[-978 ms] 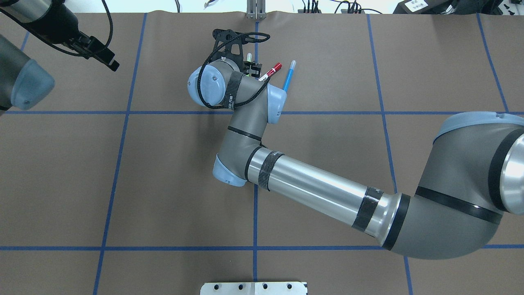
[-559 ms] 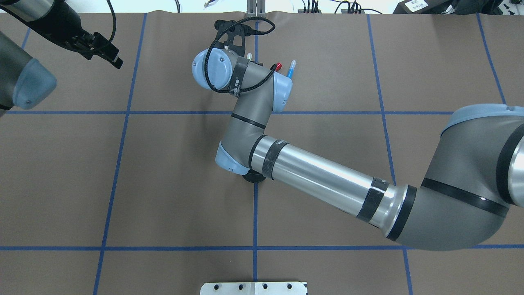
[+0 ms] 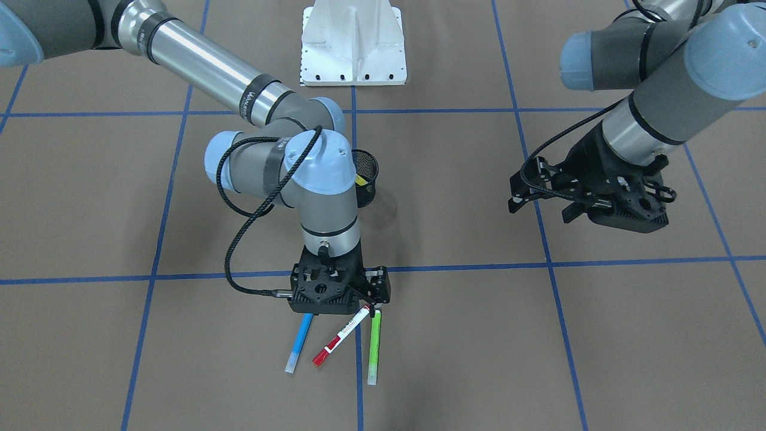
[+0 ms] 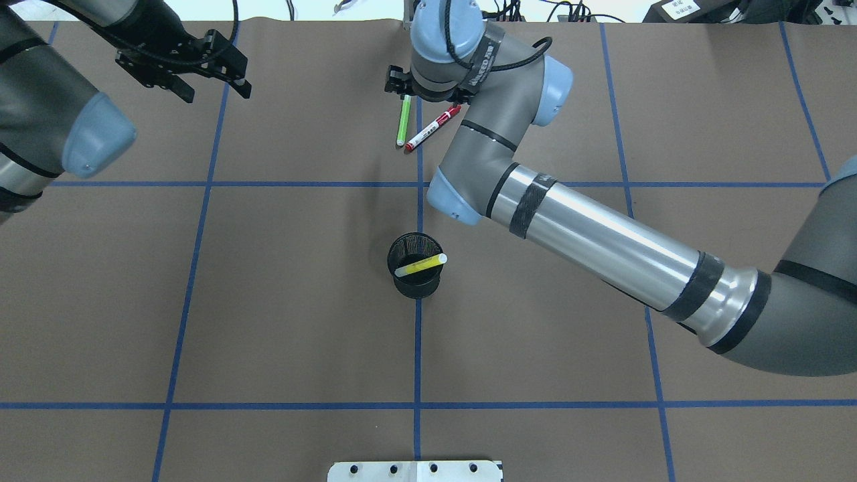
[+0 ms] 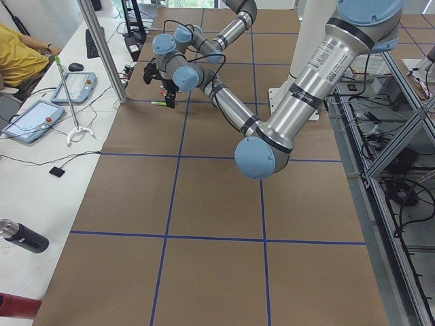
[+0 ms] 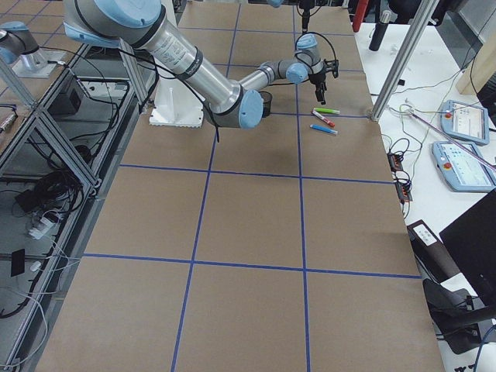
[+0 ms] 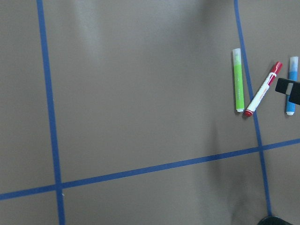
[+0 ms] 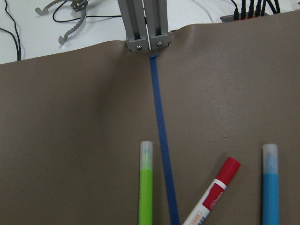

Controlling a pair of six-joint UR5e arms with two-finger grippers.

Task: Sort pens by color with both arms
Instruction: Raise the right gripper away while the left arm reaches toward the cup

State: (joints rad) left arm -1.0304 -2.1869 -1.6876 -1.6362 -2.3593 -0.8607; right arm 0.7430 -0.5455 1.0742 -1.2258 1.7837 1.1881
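Three pens lie side by side near the table's far edge: a green pen (image 4: pixel 402 124) (image 3: pixel 374 347), a white pen with red cap (image 4: pixel 432 128) (image 3: pixel 338 341) and a blue pen (image 3: pixel 299 341) (image 8: pixel 270 187). In the overhead view my right arm hides the blue one. The yellow pen (image 4: pixel 420 264) rests slanted in the black mesh cup (image 4: pixel 415 286) at the table's middle. My right gripper (image 3: pixel 371 302) (image 4: pixel 400 86) hangs just over the near ends of the green and red-capped pens, open and holding nothing. Far to the side, my left gripper (image 4: pixel 211 87) (image 3: pixel 538 206) hovers open and empty.
The white pedestal base (image 4: pixel 415 470) (image 3: pixel 353 42) stands at the robot's edge. An aluminium post (image 8: pixel 145 23) rises at the far edge behind the pens. Beyond it is a white desk with tablets (image 5: pixel 30 119) and a seated person (image 5: pixel 20 58).
My right wrist moved rightward above the pens, uncovering the cup with the yellow pen and covering the blue pen. My left gripper moved rightward.
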